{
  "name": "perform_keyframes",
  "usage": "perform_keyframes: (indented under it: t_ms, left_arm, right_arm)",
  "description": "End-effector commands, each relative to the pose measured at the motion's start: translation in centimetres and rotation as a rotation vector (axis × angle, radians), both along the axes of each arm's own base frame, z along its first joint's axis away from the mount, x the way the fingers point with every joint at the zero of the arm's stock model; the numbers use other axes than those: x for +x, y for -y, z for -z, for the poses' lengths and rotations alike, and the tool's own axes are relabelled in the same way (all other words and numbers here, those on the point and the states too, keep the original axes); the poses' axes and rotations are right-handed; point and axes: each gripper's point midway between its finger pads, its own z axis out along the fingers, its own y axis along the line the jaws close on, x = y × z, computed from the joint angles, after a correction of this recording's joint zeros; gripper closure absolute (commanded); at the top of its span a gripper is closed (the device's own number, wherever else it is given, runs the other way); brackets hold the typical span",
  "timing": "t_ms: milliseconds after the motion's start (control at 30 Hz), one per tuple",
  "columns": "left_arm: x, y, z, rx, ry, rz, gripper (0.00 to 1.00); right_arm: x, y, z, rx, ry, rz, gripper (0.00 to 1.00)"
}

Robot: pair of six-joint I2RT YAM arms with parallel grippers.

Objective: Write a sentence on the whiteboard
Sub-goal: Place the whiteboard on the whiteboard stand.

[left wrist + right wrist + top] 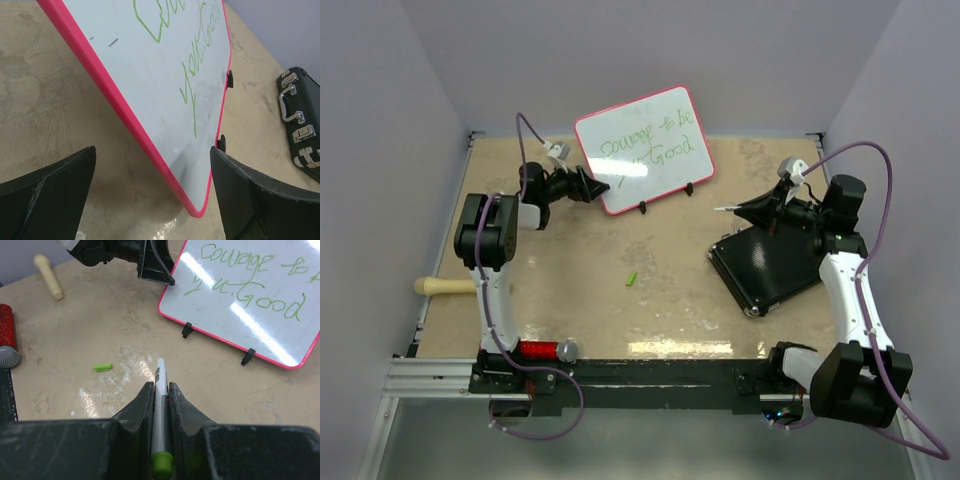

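Observation:
The whiteboard (642, 150) stands tilted on black feet at the back of the table, red-rimmed, with green handwriting across it. My left gripper (597, 187) is open at its lower left corner. In the left wrist view the board (165, 75) runs between the wide-apart fingers (60, 185) of that gripper (152, 150), and neither finger presses on it. My right gripper (160, 386) is shut on a grey marker (161, 371) with a green end, its tip pointing left. It hovers right of the board (250, 300), over the black case. The marker's green cap (631, 279) lies loose mid-table.
A black case (770, 265) with metal latches lies at the right, under the right arm. A wooden handle (440, 286) lies at the left edge. A red glittery microphone (545, 350) sits by the left arm's base. Walls enclose three sides.

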Motion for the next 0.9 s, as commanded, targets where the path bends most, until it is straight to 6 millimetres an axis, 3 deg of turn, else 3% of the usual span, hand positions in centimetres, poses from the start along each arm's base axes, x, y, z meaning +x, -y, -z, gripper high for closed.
perform_keyframes:
  t_ms: [0,33,100,133,200,233,300,333,367,400,433,467,500,533,567,600,633,667,733,867]
  left_arm:
    - [-0.8,-0.5,-4.1,-0.007,0.1,0.018,0.0]
    - [-1.0,-0.7,-4.8,-0.006,0.111,0.014,0.0]
    - [-1.9,-1.5,-4.3,-0.001,0.083,-0.006,0.0]
    - [-2.2,-1.7,-5.2,-0.001,0.093,-0.014,0.0]
    - [-3.2,-2.7,-4.6,0.011,0.052,-0.049,0.0]
    - [-3.6,-3.1,-6.0,0.016,0.069,-0.065,0.0]
    - [-4.8,-3.8,-5.3,0.032,0.01,-0.108,0.0]
    - [-5.3,-4.0,-7.0,0.037,0.027,-0.121,0.0]
    - [-6.1,-4.5,-5.8,0.056,-0.04,-0.152,0.0]
    - [-6.6,-4.7,-6.0,0.063,-0.057,-0.171,0.0]
    - [-7.4,-4.9,-7.6,0.06,-0.046,-0.186,0.0]
    - [-8.7,-5.1,-6.4,0.061,-0.126,-0.207,0.0]
    - [-9.6,-5.2,-6.5,0.062,-0.146,-0.212,0.0]
    - [-10.7,-5.2,-8.3,0.058,-0.118,-0.213,0.0]
    - [-12.4,-5.1,-7.0,0.068,-0.175,-0.217,0.0]
    - [-13.6,-4.3,-7.1,0.079,-0.184,-0.205,0.0]
    - [-14.9,-3.9,-8.6,0.087,-0.151,-0.2,0.0]
    - [-16.4,-3.7,-7.3,0.124,-0.208,-0.202,0.0]
    - [-19.0,-1.5,-8.3,0.142,-0.19,-0.152,0.0]
    - [-23.7,1.7,-7.3,0.17,-0.278,-0.092,0.0]
  right_arm:
    - [-0.5,-0.1,-1.0,-0.008,0.054,-0.019,1.0]
    - [-0.5,-0.1,-1.0,-0.008,0.053,-0.018,1.0]
    - [-0.5,-0.1,-1.0,-0.009,0.055,-0.02,1.0]
    - [-0.5,-0.1,-1.0,-0.009,0.054,-0.02,1.0]
    - [-0.5,-0.1,-1.0,-0.01,0.052,-0.017,1.0]
    - [-0.4,-0.1,-1.0,-0.01,0.054,-0.015,1.0]
    - [-0.4,-0.1,-1.1,-0.01,0.053,-0.012,1.0]
    - [-0.4,0.0,-1.1,-0.011,0.054,-0.009,1.0]
    - [-0.4,0.0,-1.2,-0.012,0.058,-0.009,1.0]
    - [-0.5,0.0,-1.3,-0.012,0.06,-0.007,1.0]
    - [-0.5,0.0,-1.4,-0.013,0.062,-0.003,1.0]
    - [-0.5,0.1,-1.4,-0.014,0.065,0.002,1.0]
    - [-0.6,0.0,-1.5,-0.014,0.065,0.002,1.0]
    - [-0.6,0.0,-1.6,-0.015,0.068,0.007,1.0]
    - [-0.6,0.0,-1.6,-0.017,0.069,0.008,1.0]
    - [-0.6,0.0,-1.6,-0.017,0.069,0.009,1.0]
    - [-0.7,0.0,-1.8,-0.017,0.074,0.008,1.0]
    - [-0.7,0.0,-1.8,-0.018,0.075,0.01,1.0]
    - [-0.9,0.0,-2.1,-0.017,0.082,0.007,1.0]
    - [-1.0,0.0,-2.3,-0.021,0.095,0.015,1.0]
